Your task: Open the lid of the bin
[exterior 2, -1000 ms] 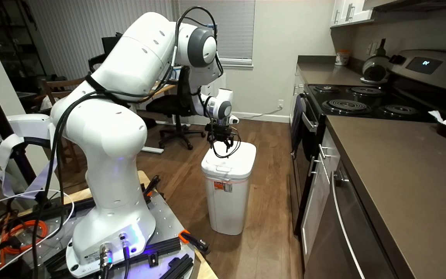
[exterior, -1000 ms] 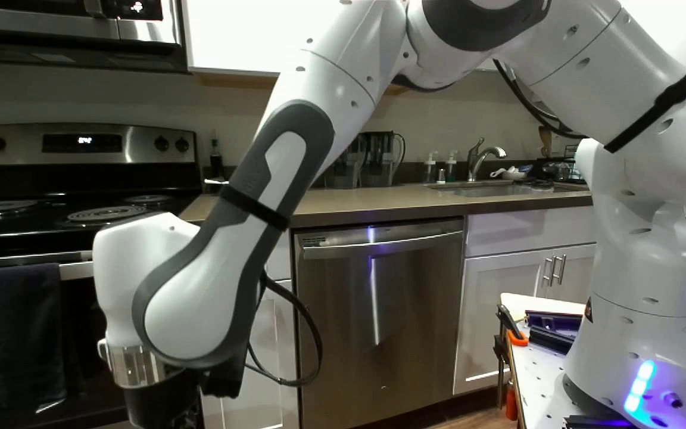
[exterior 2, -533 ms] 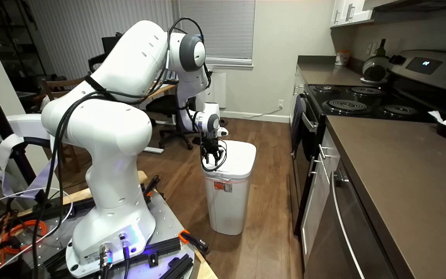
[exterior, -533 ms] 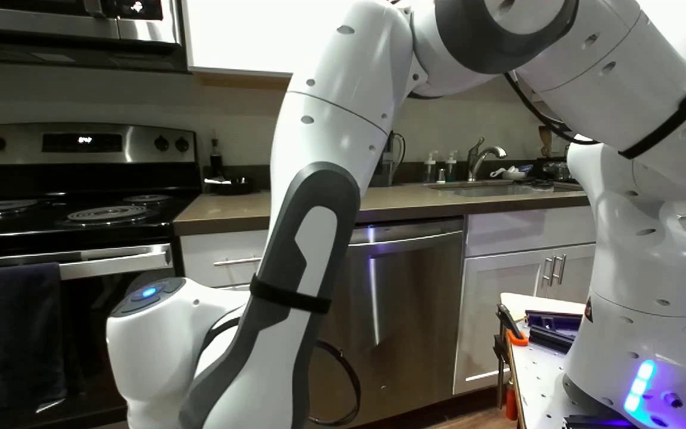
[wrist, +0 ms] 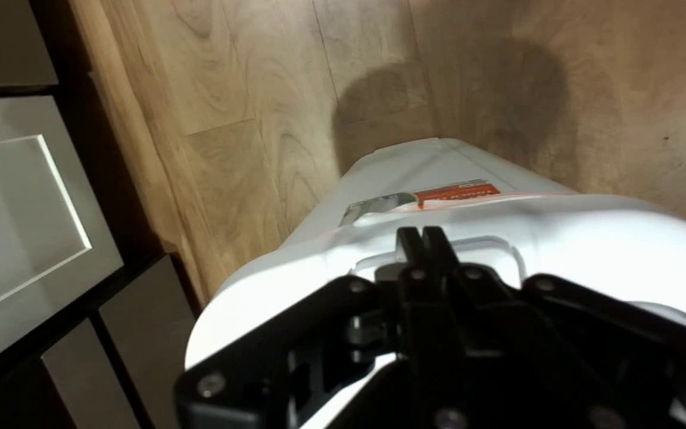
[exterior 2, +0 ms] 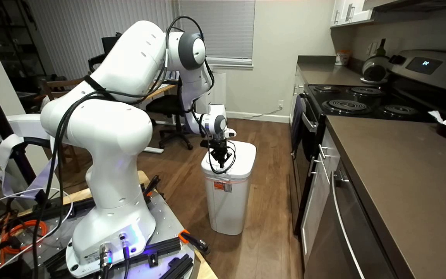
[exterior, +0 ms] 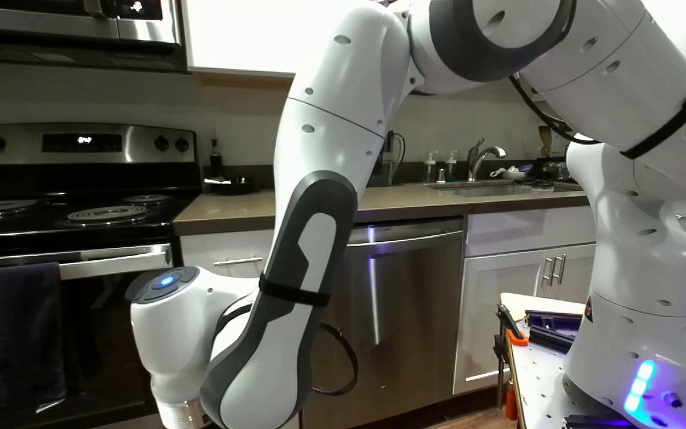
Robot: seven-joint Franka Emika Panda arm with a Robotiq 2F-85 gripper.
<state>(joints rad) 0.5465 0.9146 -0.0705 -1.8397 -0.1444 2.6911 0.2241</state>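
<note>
White bin (exterior 2: 227,209) stands with its lid (exterior 2: 244,155) down, below the clenched gripper (exterior 2: 222,165).
In an exterior view, and only there, the faucet (exterior: 473,164) appears far behind the arm (exterior: 319,226). In an exterior view, the bin is on the floor (exterior 2: 269,232), left of the stove (exterior 2: 341,97). The wrist view shows clearly the fingers (wrist: 409,244) pressed side by side over the lid; whether they touch it, I cannot tell.
</note>
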